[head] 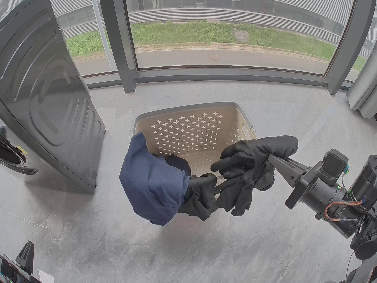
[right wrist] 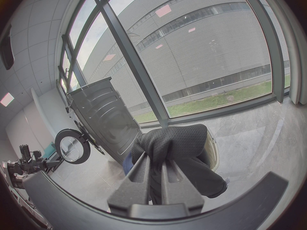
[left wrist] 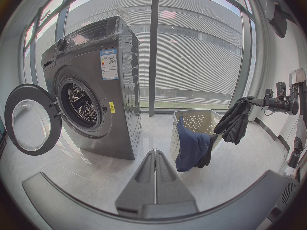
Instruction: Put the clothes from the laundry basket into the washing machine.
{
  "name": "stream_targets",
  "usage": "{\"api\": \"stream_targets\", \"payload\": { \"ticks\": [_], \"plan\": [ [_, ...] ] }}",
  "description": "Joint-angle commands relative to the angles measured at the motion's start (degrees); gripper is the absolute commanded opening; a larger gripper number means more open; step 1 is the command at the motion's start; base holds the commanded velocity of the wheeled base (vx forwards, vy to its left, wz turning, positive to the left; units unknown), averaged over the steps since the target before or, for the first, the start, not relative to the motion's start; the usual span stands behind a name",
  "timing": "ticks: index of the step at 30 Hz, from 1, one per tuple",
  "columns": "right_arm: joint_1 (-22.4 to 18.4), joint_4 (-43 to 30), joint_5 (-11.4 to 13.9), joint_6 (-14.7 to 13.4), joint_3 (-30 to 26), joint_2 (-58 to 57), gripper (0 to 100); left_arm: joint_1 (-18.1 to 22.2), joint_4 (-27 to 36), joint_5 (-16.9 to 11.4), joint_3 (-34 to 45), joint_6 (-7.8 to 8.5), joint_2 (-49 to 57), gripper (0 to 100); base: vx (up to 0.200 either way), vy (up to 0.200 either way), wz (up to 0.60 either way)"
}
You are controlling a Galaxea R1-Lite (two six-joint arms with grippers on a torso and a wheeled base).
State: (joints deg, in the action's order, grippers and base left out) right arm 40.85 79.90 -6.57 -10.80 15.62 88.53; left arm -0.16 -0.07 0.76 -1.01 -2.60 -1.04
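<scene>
A beige laundry basket (head: 188, 130) with star holes stands on the floor before the window. A dark blue garment (head: 153, 181) hangs over its near left rim, with black cloth (head: 200, 197) beside it. My right gripper (head: 271, 158) is shut on a black garment (head: 251, 166) and holds it above the basket's near right side; the cloth (right wrist: 172, 144) drapes over the fingers. The grey washing machine (left wrist: 96, 90) stands to the left, its round door (left wrist: 30, 118) swung open. My left gripper (left wrist: 155, 154) is shut and empty, well above the floor, facing the machine and the basket (left wrist: 195, 122).
A tall window (head: 235, 28) with grey frame posts runs behind the basket. A curtain (head: 365, 87) hangs at the far right. Bare tiled floor (head: 220, 248) lies between me, the basket and the machine.
</scene>
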Motion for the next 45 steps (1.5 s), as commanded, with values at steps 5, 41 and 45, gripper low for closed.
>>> {"api": "stream_targets", "payload": {
  "ticks": [5,41,45],
  "plan": [
    [0.0,0.3,0.1,-0.1,0.1,-0.3,0,0.0,0.0,0.1,1.0,-0.04,0.9,0,-0.080,0.000,0.00],
    [1.0,2.0,0.2,-0.3,1.1,0.2,0,0.0,0.0,0.1,1.0,-0.04,0.9,0,0.000,0.183,0.00],
    [1.0,2.0,0.2,-0.2,1.2,0.2,0,0.0,0.0,0.0,1.0,-0.04,0.9,0,0.000,0.200,0.00]
  ]
}}
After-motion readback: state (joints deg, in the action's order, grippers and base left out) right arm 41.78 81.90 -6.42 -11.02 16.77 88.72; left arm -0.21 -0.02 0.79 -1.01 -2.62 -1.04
